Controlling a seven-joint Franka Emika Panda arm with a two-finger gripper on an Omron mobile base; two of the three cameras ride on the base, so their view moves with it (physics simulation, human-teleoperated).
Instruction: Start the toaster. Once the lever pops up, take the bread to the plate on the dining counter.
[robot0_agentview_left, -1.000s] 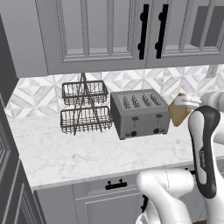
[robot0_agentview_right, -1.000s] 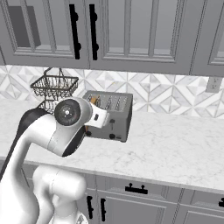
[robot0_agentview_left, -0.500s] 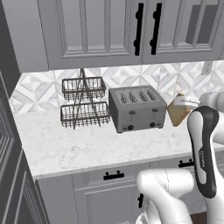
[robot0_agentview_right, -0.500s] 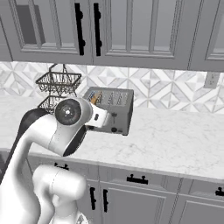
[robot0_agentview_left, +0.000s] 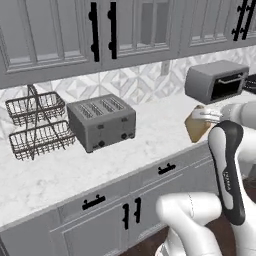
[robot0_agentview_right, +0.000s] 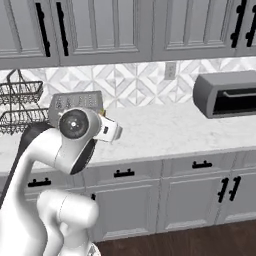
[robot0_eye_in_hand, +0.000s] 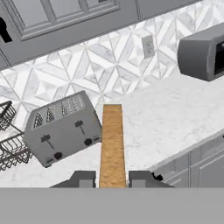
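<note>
My gripper (robot0_eye_in_hand: 112, 178) is shut on the bread (robot0_eye_in_hand: 112, 142), a tan slice seen edge-on between the two fingertips (robot0_eye_in_hand: 83, 178). In the left base view the bread (robot0_agentview_left: 196, 128) hangs from the gripper (robot0_agentview_left: 206, 116) above the counter's front edge, well right of the toaster (robot0_agentview_left: 102, 122). The boxy grey toaster (robot0_eye_in_hand: 61, 129) stands on the marble counter with empty slots on top and black knobs on its front. From the right base the toaster (robot0_agentview_right: 75, 101) is partly hidden behind my arm. The plate and the dining counter are out of view.
A black wire two-tier rack (robot0_agentview_left: 35, 127) stands left of the toaster. A grey toaster oven (robot0_agentview_left: 217, 80) sits at the right end of the counter (robot0_agentview_left: 160, 135), below the wall cabinets. Grey base cabinets with black handles (robot0_agentview_right: 124, 173) line the front.
Both base views have slid rightward along the counter, so toaster and rack now sit further left and the toaster oven has come into view. The bread stays in my shut gripper.
</note>
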